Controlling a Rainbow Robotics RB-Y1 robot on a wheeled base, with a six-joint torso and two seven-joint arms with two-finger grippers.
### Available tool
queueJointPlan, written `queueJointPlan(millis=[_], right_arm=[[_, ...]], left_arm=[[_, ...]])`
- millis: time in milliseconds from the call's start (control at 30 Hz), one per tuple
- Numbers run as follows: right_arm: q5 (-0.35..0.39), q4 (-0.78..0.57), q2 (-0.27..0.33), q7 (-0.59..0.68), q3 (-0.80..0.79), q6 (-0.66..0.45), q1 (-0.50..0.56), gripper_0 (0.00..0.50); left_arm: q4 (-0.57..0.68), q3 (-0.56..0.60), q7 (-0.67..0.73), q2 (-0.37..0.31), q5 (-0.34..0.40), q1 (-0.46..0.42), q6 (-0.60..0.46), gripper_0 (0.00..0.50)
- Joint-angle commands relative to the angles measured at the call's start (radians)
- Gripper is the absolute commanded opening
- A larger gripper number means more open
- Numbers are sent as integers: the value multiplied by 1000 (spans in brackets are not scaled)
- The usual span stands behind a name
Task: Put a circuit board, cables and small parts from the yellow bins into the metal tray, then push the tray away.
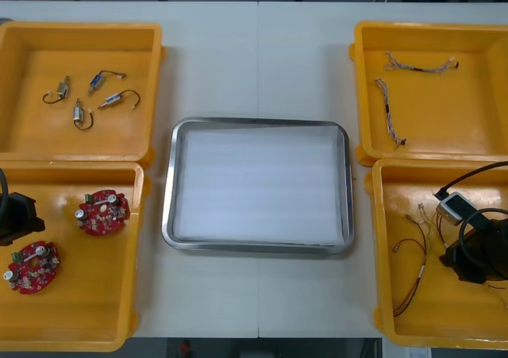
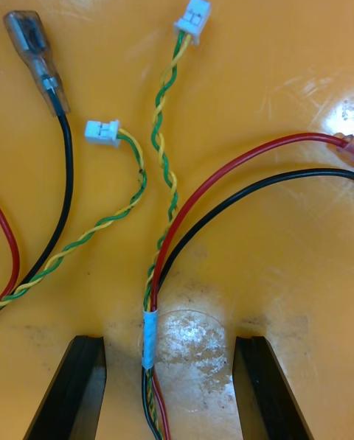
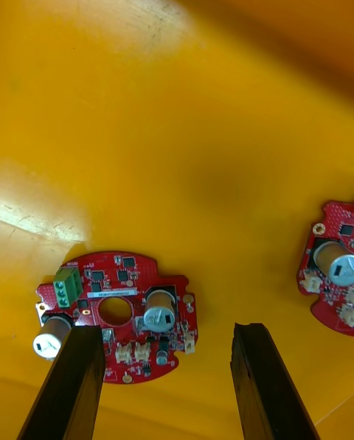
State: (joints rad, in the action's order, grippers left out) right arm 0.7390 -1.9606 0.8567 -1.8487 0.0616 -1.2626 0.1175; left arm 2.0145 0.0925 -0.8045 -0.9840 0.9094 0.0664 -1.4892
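My left gripper (image 1: 17, 217) hangs over the near-left yellow bin (image 1: 131, 326), open (image 3: 164, 333). A round red circuit board (image 3: 118, 315) with a green terminal lies just below, partly behind the left finger (image 3: 63, 381); it is the nearer board (image 1: 32, 267). A second board (image 1: 103, 212) (image 3: 335, 270) lies beside it. My right gripper (image 1: 474, 255) is low in the near-right bin (image 1: 381, 294), open (image 2: 169, 340), with a taped bundle of red, black and yellow-green wires (image 2: 150, 337) running between its fingers. The metal tray (image 1: 168, 207), white inside, holds nothing.
The far-left bin (image 1: 155, 32) holds several small metal parts (image 1: 87, 100). Two twisted blue and white cables (image 1: 390, 113) lie in the far-right bin (image 1: 359, 80). White connectors (image 2: 192, 18) and a black lead with a clear sleeve (image 2: 33, 49) lie ahead of the right fingers.
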Motion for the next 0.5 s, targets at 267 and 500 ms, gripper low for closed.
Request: queueJointPlan(millis=[267, 500], right_arm=[[-1, -4, -25, 23, 26, 11, 19, 0], [5, -4, -24, 16, 10, 6, 11, 0]], left_arm=[[-51, -57, -68, -45, -10, 41, 66, 500], [-83, -103, -64, -51, -6, 41, 113, 500]])
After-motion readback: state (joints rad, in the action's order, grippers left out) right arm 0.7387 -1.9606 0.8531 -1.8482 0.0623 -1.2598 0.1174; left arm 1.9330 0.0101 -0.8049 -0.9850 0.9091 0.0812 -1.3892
